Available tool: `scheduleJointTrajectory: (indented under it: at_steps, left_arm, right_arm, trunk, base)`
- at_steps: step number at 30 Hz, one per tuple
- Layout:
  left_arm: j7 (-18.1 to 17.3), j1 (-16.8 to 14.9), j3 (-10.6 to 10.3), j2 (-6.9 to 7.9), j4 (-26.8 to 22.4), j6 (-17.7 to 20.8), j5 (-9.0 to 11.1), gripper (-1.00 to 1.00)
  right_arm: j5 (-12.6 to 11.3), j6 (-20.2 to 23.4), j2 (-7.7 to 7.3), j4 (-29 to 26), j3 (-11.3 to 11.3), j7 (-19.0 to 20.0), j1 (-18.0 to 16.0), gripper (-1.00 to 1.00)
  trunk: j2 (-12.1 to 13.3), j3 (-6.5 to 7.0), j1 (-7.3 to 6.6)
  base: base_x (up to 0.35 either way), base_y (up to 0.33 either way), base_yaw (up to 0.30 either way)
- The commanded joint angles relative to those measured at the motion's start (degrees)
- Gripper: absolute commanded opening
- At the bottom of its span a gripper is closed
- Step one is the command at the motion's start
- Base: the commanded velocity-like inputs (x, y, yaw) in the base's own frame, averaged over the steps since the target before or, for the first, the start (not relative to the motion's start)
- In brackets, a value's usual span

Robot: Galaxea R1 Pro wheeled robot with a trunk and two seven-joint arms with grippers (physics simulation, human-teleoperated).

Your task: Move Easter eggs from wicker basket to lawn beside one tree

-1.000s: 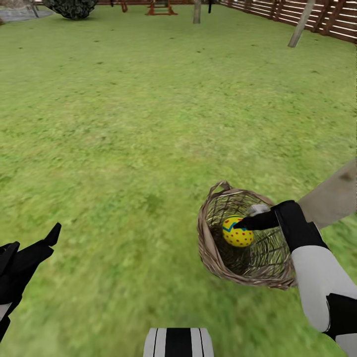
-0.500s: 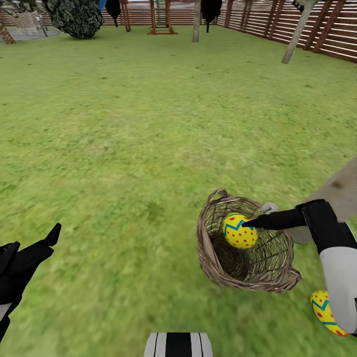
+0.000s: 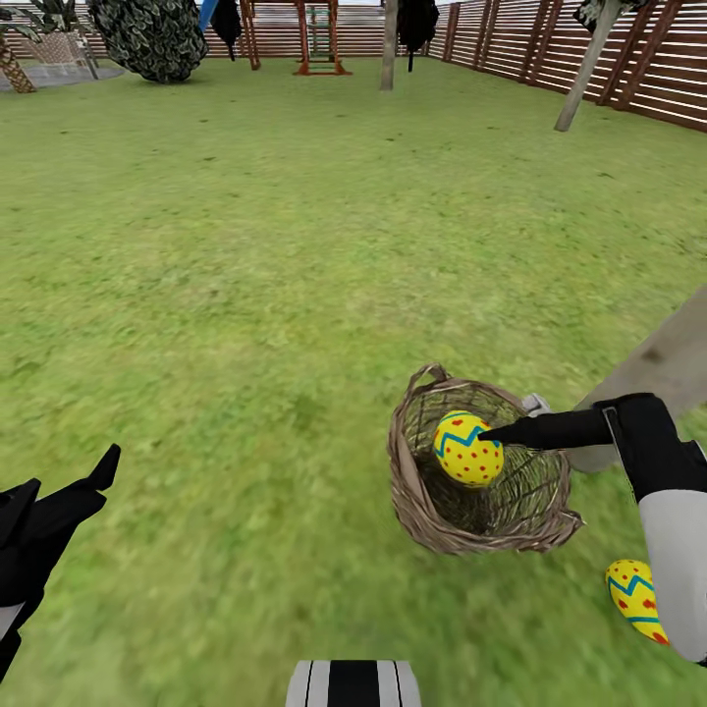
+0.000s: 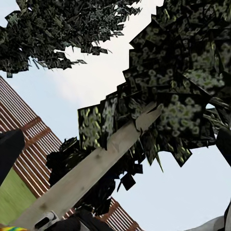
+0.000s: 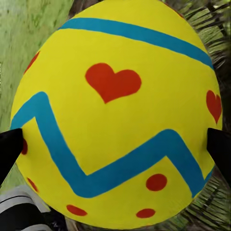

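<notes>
Right end effector (image 3: 491, 432): reaching into the basket from the right, black fingers (image 5: 9, 154) pressed on either side of a yellow egg (image 3: 467, 449).
Held egg: blue zigzag bands, red hearts and dots; up at rim level inside the basket, apparently clear of its floor.
Basket (image 3: 417, 511): brown wicker, tilted, mouth towards the camera, resting on the lawn (image 3: 245, 295) close in front of the robot, to its right.
Second egg (image 3: 633, 597): same yellow with a blue zigzag, lying on the grass outside the basket, beside the white right forearm and near the trunk.
Tree (image 3: 658, 368): pale trunk slanting up just behind the basket; seen from the left wrist, dark leaf sheets speckled pale green against the sky.
Left end effector (image 3: 59, 491): low on the left, well apart from the basket, fingers spread, nothing between them.
Background: slatted brown fence (image 3: 638, 59), play frame (image 3: 319, 39), dark trees along the far edge.
</notes>
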Motion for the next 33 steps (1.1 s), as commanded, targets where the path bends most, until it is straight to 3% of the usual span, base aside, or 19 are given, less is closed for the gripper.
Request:
scheduleJointTrajectory:
  at_steps: [1,2,5,6,7,9,11,12,13,16,17,20,28,33]
  left_arm:
    - [-0.2,0.0,0.0,0.01,0.0,0.6,0.1,1.00]
    - [-0.2,0.0,0.0,0.01,0.0,0.6,0.1,1.00]
    - [-0.2,0.0,-0.1,-0.04,0.1,0.6,0.0,1.00]
    - [-0.2,0.0,-0.1,-0.05,0.1,0.6,0.0,1.00]
    - [-0.2,0.0,-0.1,-0.07,0.1,0.6,0.0,1.00]
    - [-0.2,0.0,-0.1,-0.08,0.1,0.6,0.0,1.00]
    - [-0.2,0.0,-0.1,-0.08,0.1,0.5,0.1,1.00]
    - [-0.2,0.0,-0.1,-0.08,0.1,0.6,0.0,1.00]
    - [-0.2,0.0,-0.1,-0.08,0.1,0.6,0.1,1.00]
    - [-0.2,0.0,-0.1,-0.08,0.1,0.6,0.1,1.00]
    - [-0.2,0.3,-0.5,-0.02,-0.2,0.9,0.4,1.00]
    - [-0.2,0.7,-0.6,0.07,-0.3,1.3,0.9,1.00]
    - [0.2,1.1,-0.8,-2.45,-0.5,1.6,2.6,1.00]
    - [0.2,1.1,-0.8,-2.45,-0.5,1.6,2.5,1.00]
  right_arm:
    - [0.6,0.6,0.06,-0.7,-3.2,0.5,0.0,-1.00]
    - [0.6,0.4,0.07,-0.9,-6.0,0.5,0.0,-1.00]
    - [0.5,0.2,0.06,-1.0,-8.8,0.5,0.2,-1.00]
    - [0.5,0.2,0.07,-1.0,-11.4,0.5,0.2,-1.00]
    - [0.5,0.1,0.16,-1.0,-16.0,0.5,1.0,-1.00]
    - [0.2,0.1,0.29,-1.0,-19.7,0.5,2.3,-1.00]
    - [-3.8,0.3,0.33,-0.9,-21.9,0.5,3.6,-1.00]
    - [-7.6,0.5,0.29,-0.9,-22.4,0.5,4.7,-1.00]
    - [-9.1,0.5,0.29,-0.9,-22.5,0.5,4.9,-1.00]
    - [-10.9,0.6,0.33,-0.6,-22.6,0.5,5.2,-1.00]
    - [-10.5,0.2,2.45,-0.3,-22.2,0.2,4.9,-1.00]
    - [-10.5,0.2,2.45,0.0,-22.1,0.1,4.8,-1.00]
    - [-10.6,0.5,2.54,0.3,-22.2,-0.4,5.4,-1.00]
    - [-10.6,0.8,2.45,0.9,-22.3,-0.4,5.5,-1.00]
  trunk:
    - [0.0,-0.04,-0.01]
    - [0.0,-0.04,-0.01]
    - [0.0,-0.04,-0.01]
    - [0.0,-0.04,-0.01]
    - [0.0,-0.04,-0.01]
    - [0.0,-0.04,-0.01]
    - [0.0,-0.04,-0.01]
    - [0.0,-0.04,-0.01]
    - [0.0,-0.04,-0.01]
    - [0.0,-0.04,-0.01]
    - [0.0,0.18,-0.04]
    - [0.0,0.84,-0.12]
    - [0.1,2.62,-0.32]
    - [0.2,3.72,-0.45]
  base:
    - [-0.007,0.000,0.000]
    - [-0.002,0.000,0.000]
    - [0.000,0.000,0.000]
    - [0.000,0.000,0.000]
    - [0.000,0.000,0.000]
    - [0.000,0.000,0.000]
    - [0.000,0.000,0.000]
    - [0.016,-0.014,0.000]
    - [0.111,-0.061,0.000]
    - [0.057,-0.028,0.000]
    - [0.000,0.000,0.000]
    - [0.000,0.000,0.000]
    - [0.000,0.000,0.000]
    - [0.000,0.000,0.000]
